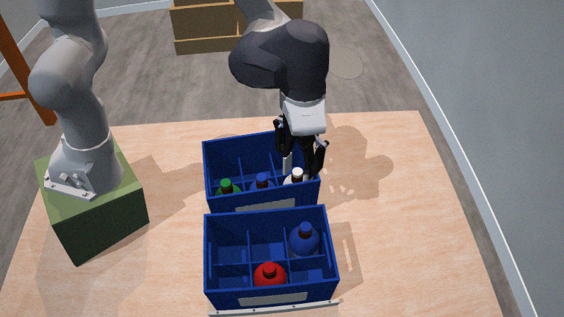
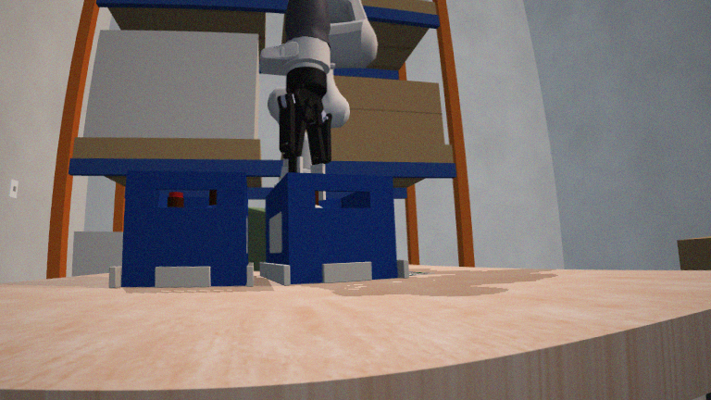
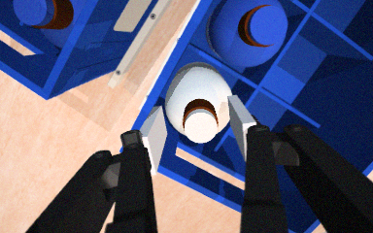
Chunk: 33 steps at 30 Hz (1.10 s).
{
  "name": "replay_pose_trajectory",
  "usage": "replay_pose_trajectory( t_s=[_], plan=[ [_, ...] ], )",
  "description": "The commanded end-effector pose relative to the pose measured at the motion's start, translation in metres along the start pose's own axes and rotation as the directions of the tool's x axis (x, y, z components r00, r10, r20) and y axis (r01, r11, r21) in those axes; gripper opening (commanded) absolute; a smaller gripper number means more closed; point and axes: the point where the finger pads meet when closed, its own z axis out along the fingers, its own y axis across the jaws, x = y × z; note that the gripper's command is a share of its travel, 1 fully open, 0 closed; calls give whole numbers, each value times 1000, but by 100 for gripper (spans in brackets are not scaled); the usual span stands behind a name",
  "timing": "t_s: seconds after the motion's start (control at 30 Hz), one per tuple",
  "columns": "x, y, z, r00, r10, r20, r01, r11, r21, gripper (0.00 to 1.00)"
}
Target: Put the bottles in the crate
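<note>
My gripper [image 1: 297, 169] [image 2: 310, 167] [image 3: 196, 116] is open, its fingertips on either side of the neck and cap of a white bottle [image 1: 297, 172] [image 3: 199, 86]. That bottle stands in an end compartment of the far crate [image 1: 308, 193] [image 2: 341, 241]. A blue bottle [image 1: 261, 178] [image 3: 267, 24] and a green bottle [image 1: 225, 185] stand in the same row. The near crate [image 1: 220, 298] [image 2: 183, 241] holds a red bottle [image 1: 269, 276] [image 2: 175, 197] and another blue bottle [image 1: 305, 242] [image 3: 36, 11]. Both crates look level. The pick list [image 2: 417, 273] shows only as an unreadable sliver beside the far crate.
The crates stand close together, with a narrow gap and low grey strips [image 1: 274, 309] [image 2: 183, 276] [image 3: 136, 44] along their bases. Thin dividers split each crate. The arm's base stands on a green block [image 1: 99, 230] at the left.
</note>
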Motion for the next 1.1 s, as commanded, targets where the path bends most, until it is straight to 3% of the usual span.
replay_pose_trajectory(
  t_s=[0.0, 1.07],
  plan=[
    [-2, 0, 0, 1000, -5, 3, 5, 1000, 1, 38],
    [-2, 0, -5, 1000, -5, 3, 5, 1000, 1, 38]
  ],
)
